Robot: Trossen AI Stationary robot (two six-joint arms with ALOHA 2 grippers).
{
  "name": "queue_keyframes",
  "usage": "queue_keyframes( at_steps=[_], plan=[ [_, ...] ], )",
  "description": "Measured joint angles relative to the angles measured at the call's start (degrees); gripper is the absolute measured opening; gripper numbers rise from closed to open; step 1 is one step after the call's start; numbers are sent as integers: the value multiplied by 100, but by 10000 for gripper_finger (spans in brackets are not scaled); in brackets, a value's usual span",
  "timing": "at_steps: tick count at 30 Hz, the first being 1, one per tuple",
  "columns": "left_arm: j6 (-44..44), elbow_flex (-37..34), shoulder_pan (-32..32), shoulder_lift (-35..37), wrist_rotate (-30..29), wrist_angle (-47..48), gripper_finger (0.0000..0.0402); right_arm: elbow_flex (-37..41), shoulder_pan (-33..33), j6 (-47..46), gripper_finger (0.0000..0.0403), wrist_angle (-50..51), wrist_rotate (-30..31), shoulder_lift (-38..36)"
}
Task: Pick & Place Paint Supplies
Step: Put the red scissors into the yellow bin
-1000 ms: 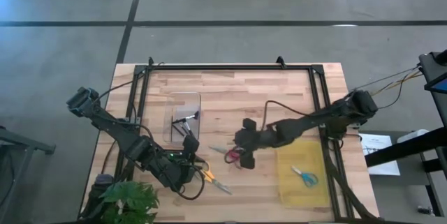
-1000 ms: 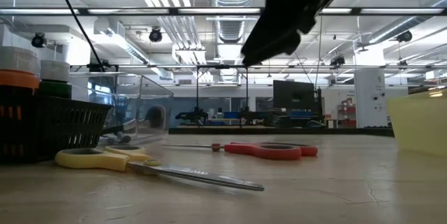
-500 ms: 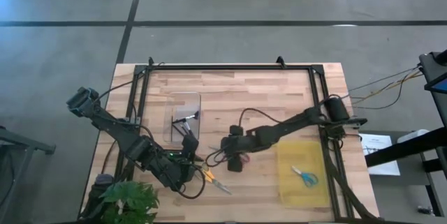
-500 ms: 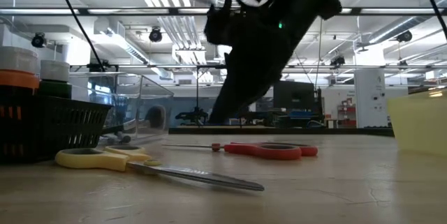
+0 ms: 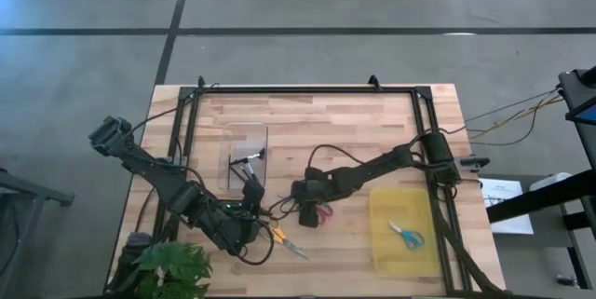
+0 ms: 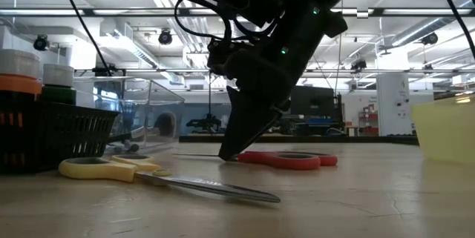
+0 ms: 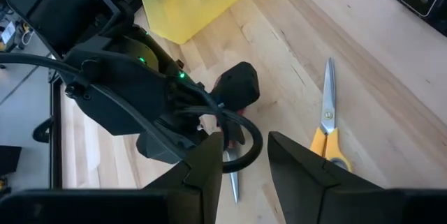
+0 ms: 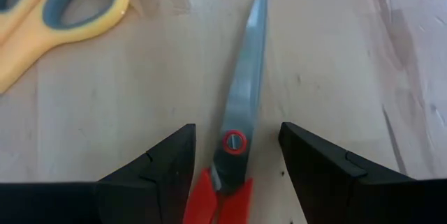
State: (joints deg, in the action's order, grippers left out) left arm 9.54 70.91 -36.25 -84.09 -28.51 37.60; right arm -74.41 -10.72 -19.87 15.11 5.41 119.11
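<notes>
The red-handled scissors point(image 8: 235, 140) lay flat on the wooden table point(image 5: 317, 122), near its middle, blades closed and pointing toward the left arm's side. In the right wrist view the pivot screw sat between the right claw's two dark fingers point(image 8: 157, 168), one on each side of the blades with bare wood showing in both gaps, so the right claw point(image 5: 300, 208) stood open astride the scissors and was not touching them. The low view showed its fingertip down at the table surface by the blade end of the red scissors point(image 6: 286, 159).

Just beside them, toward the table's front edge, lay the yellow-handled scissors point(image 5: 284, 239), also flat, with closed blades point(image 6: 215, 187); one grey-lined yellow loop showed in the right wrist view point(image 8: 66, 8). A third pair, with blue handles point(image 5: 406, 235), lay inside the yellow rectangular bin point(image 5: 402, 208) on the right side of the table.

The left claw point(image 5: 253, 217) waited high over the table near the front left, close to the yellow scissors; its two fingers point(image 7: 209, 165) stood apart with nothing between them, so it was open and empty. Behind it a clear container point(image 5: 247, 155) held a thin brush or similar small item. In the low view a dark mesh basket point(image 6: 56, 136) stood at the left edge with an orange-lidded and a green-lidded pot above it. A green plant point(image 5: 168, 269) showed at the table's front left corner.
</notes>
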Motion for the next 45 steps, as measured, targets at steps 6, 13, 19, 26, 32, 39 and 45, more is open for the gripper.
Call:
queue_keyframes(
  at_steps=[6,13,19,26,32,39,45],
  plan=[
    [-2,0,0,0,0,-2,123,1,2,-260,209,160,-47,0],
    [-2,0,0,2,0,-3,123,7,7,-416,151,269,-44,0],
    [-2,0,-2,2,0,-4,123,17,11,-376,68,299,-35,0],
    [-2,0,-2,2,2,-4,123,28,7,-240,41,322,-98,-65],
    [-1,0,-2,4,2,-2,123,42,-50,-230,40,751,-11,-289],
    [-1,0,-2,4,2,-4,123,30,-220,-287,18,1062,289,-627],
    [0,0,-2,4,4,-6,123,33,-418,-429,7,1303,510,-899]
  ],
)
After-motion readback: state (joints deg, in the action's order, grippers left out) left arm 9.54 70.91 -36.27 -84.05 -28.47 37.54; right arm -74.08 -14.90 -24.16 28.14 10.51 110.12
